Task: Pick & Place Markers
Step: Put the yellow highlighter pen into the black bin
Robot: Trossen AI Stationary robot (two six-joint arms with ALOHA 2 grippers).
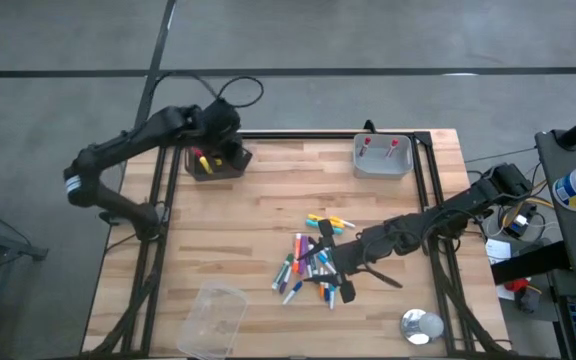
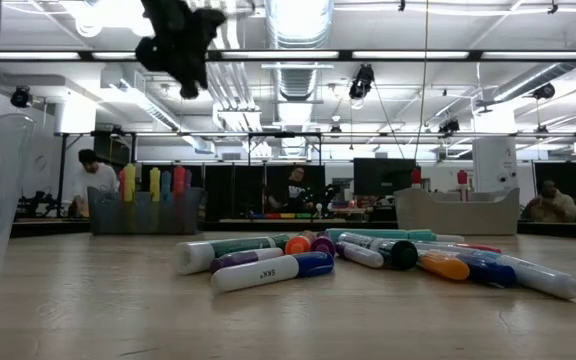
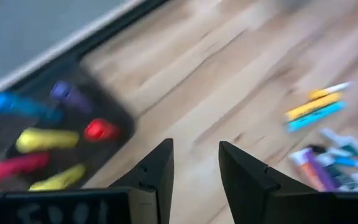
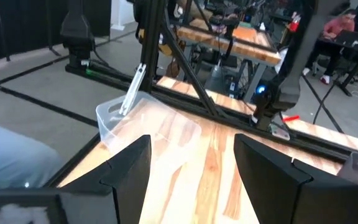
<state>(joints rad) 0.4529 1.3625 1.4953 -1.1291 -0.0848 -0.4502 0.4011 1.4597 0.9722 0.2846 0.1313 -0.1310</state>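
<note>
Several markers (image 1: 311,265) lie in a loose pile on the wooden table, right of its middle, also seen in the low view (image 2: 368,255). More markers (image 3: 48,140) stand in a dark bin (image 1: 218,163) at the far left. My left gripper (image 3: 196,149) hangs open above the table just beside that bin (image 3: 114,106), high in the low view (image 2: 183,45), with nothing between its fingers. My right gripper (image 1: 330,262) hovers open over the pile and points toward the table's left, with nothing between its fingers (image 4: 191,143).
A clear plastic container (image 1: 213,312) lies near the front left edge (image 4: 145,121). A grey bin (image 1: 383,158) stands at the far right. A small round metal thing (image 1: 420,325) sits at the front right. Bare wood lies between the dark bin and the pile.
</note>
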